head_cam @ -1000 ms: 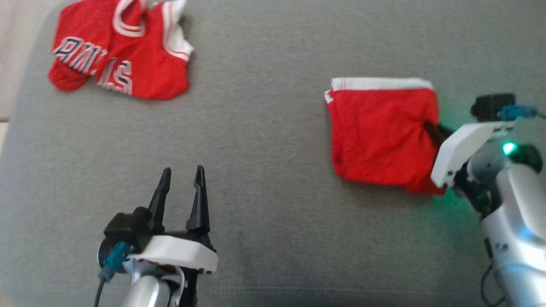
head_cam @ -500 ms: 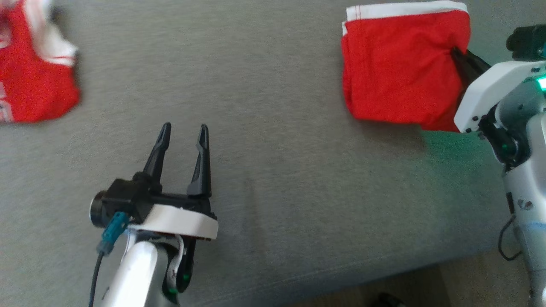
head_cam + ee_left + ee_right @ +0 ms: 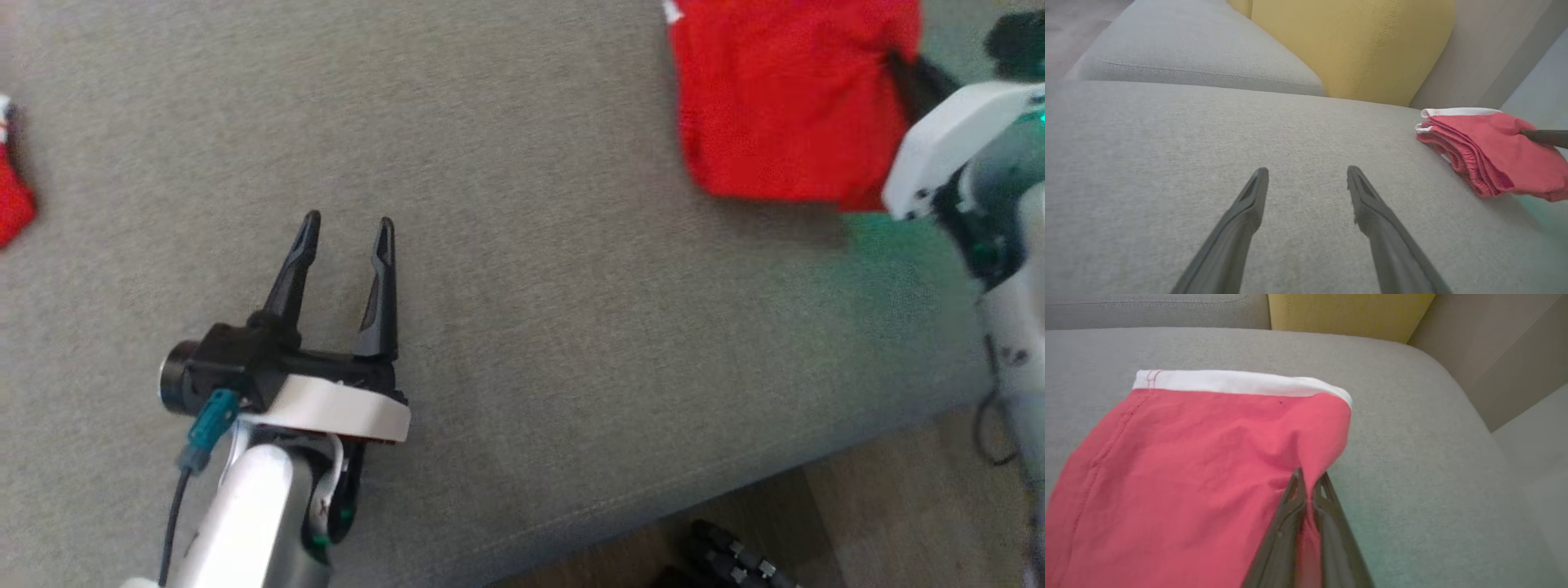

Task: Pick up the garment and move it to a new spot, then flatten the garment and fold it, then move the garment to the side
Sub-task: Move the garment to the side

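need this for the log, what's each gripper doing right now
Left gripper: open, holding nothing.
Right gripper: shut on the folded red shorts.

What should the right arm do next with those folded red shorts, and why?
Probably slide the shorts a little to the right along the cushion. They already lie folded, the right tool is shut on their right edge, and bare cushion lies beyond it. The left tool stands open, well apart.
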`<state>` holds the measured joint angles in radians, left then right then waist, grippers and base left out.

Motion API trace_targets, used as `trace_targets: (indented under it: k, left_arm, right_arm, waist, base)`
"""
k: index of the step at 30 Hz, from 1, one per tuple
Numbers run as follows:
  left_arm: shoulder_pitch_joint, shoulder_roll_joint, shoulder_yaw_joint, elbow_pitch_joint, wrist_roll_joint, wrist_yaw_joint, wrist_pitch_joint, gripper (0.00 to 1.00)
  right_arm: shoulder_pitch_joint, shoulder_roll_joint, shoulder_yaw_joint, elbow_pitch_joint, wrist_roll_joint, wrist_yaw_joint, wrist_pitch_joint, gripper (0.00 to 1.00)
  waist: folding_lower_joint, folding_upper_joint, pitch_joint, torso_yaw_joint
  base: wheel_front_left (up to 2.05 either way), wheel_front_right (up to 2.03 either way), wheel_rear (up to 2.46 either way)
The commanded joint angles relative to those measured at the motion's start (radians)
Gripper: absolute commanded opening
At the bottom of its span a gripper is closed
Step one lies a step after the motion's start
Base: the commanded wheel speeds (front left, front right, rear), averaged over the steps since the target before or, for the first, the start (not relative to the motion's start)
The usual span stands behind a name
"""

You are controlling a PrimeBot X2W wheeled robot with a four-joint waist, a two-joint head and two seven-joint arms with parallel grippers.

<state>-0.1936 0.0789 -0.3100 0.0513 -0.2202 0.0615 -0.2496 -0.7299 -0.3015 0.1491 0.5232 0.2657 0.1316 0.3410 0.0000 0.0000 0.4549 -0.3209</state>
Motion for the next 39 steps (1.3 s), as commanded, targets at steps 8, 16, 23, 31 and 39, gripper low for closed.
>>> trace_targets:
  k: [8, 16, 23, 31, 39]
  left_arm:
    - [-0.028, 0.004, 0.030, -0.057, 0.002, 0.012, -0.011, 1.00]
    - [-0.020, -0.002, 0.029, -0.072, -0.005, 0.018, -0.012, 1.00]
    - [-0.023, -0.005, 0.030, -0.083, -0.002, 0.019, -0.012, 1.00]
    - [-0.032, -0.005, 0.028, -0.079, 0.002, 0.014, -0.012, 1.00]
    - [-0.033, -0.007, 0.027, -0.073, 0.002, 0.014, -0.012, 1.00]
  right_arm:
    - [-0.099, -0.148, -0.052, 0.044, -0.132, -0.001, -0.003, 0.00]
    - [-0.104, -0.272, -0.074, 0.021, -0.187, -0.001, 0.040, 0.00]
    - [-0.106, -0.295, -0.100, -0.014, -0.205, -0.001, 0.057, 0.00]
    - [-0.105, -0.264, -0.137, 0.007, -0.267, -0.001, 0.018, 0.00]
    - [-0.127, -0.223, -0.180, 0.082, -0.375, -0.001, -0.048, 1.00]
  waist:
    - [0.0000, 0.0000, 0.006, 0.087]
    - [0.0000, 0.0000, 0.011, 0.124]
    - [0.0000, 0.0000, 0.024, 0.125]
    - [0.0000, 0.0000, 0.037, 0.132]
    - [0.0000, 0.0000, 0.036, 0.150]
  base:
    - [0.00, 0.00, 0.00]
    - [0.00, 0.00, 0.00]
    - [0.00, 0.00, 0.00]
    - [0.00, 0.00, 0.00]
    - [0.00, 0.00, 0.00]
